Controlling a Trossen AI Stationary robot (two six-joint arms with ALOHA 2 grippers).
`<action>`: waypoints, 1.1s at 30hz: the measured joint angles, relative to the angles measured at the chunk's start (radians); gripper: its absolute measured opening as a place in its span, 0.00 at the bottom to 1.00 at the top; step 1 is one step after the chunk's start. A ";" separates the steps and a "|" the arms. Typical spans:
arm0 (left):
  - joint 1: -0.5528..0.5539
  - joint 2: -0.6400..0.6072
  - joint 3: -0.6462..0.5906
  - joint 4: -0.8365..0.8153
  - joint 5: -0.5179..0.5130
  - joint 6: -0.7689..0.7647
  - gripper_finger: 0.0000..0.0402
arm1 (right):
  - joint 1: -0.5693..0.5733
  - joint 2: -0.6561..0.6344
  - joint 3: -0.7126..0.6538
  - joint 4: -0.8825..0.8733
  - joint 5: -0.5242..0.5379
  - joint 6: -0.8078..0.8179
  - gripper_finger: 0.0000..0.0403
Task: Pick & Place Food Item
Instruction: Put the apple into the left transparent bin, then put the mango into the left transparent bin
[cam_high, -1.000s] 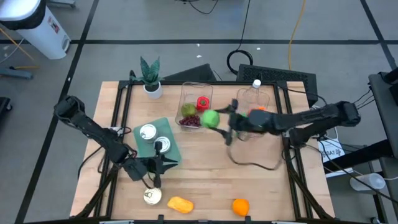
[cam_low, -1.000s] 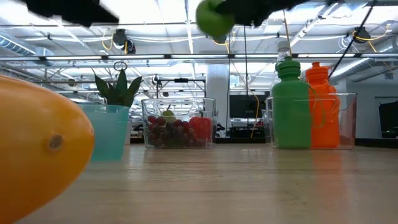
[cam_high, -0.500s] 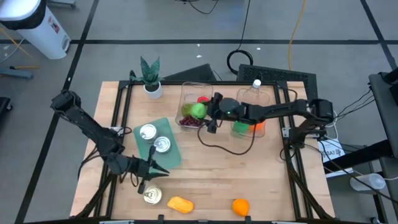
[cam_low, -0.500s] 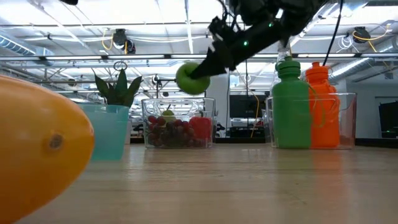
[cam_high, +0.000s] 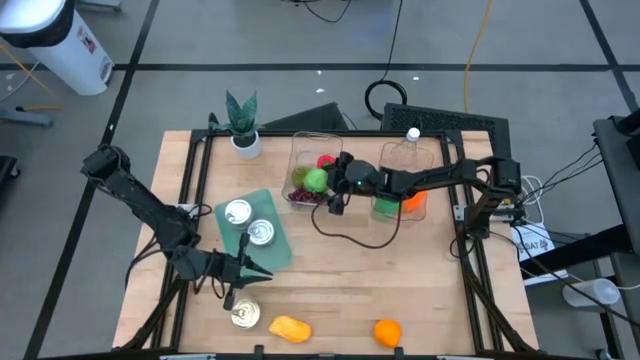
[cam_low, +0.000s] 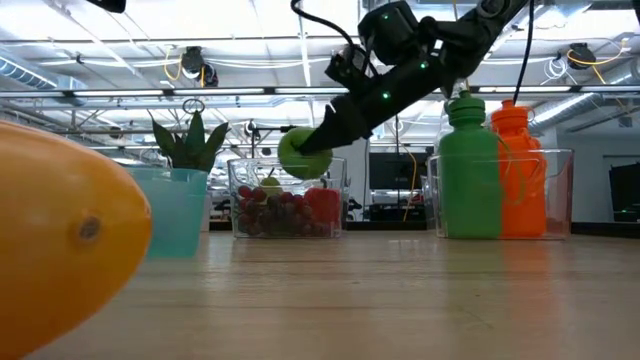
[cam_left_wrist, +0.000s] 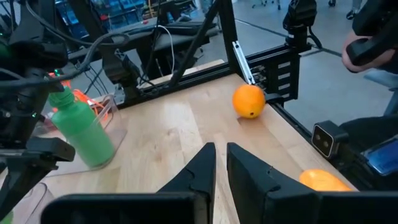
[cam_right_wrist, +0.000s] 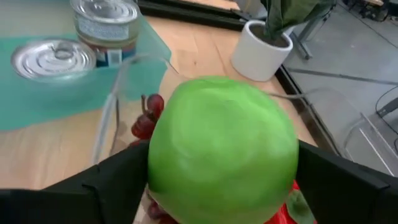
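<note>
A green apple (cam_high: 316, 180) sits between the fingers of my right gripper (cam_high: 326, 186), which is opening to release it. It hangs just above the rim of the clear food box (cam_high: 297, 150) on the far side of the table. The low view shows the apple (cam_low: 303, 155) over the box (cam_low: 238, 205), which holds grapes, a red piece and a pear. In the right wrist view the apple (cam_right_wrist: 224, 146) fills the picture. My left gripper (cam_high: 255, 272) is shut and empty. It hovers near the table's near-left part, beside the teal mat. My right gripper is letting go of the apple's round body, one finger (cam_right_wrist: 118, 180) on each side (cam_right_wrist: 158, 155). The fingers slant down from the table's right side. The apple is lifted clear, just above the food box.
Green (cam_high: 385, 205) and orange (cam_high: 415, 192) bottles stand in a clear bin to the right of the box. Two cans (cam_high: 238, 212) stand on the teal mat, and a third (cam_high: 244, 316) is near the front edge. A yellow-orange fruit (cam_high: 289, 328), an orange (cam_high: 387, 332), a potted plant (cam_high: 242, 125) and a loose cable (cam_high: 360, 235) are also there.
My right gripper has carried the apple from above the table's middle toward the far-left, and down, to just over the food box. It is opening to release the apple. My left gripper has shifted a little toward the near edge.
</note>
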 joint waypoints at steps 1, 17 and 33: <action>0.000 0.000 0.000 -0.001 0.000 0.000 0.12 | 0.003 0.000 0.000 0.004 0.001 0.006 0.92; 0.000 0.000 0.000 -0.041 -0.007 -0.015 0.12 | 0.077 -0.231 -0.002 -0.032 0.043 0.105 0.97; -0.001 0.000 0.001 -0.073 -0.082 -0.072 0.12 | 0.490 -0.754 -0.231 -0.074 0.023 0.064 0.03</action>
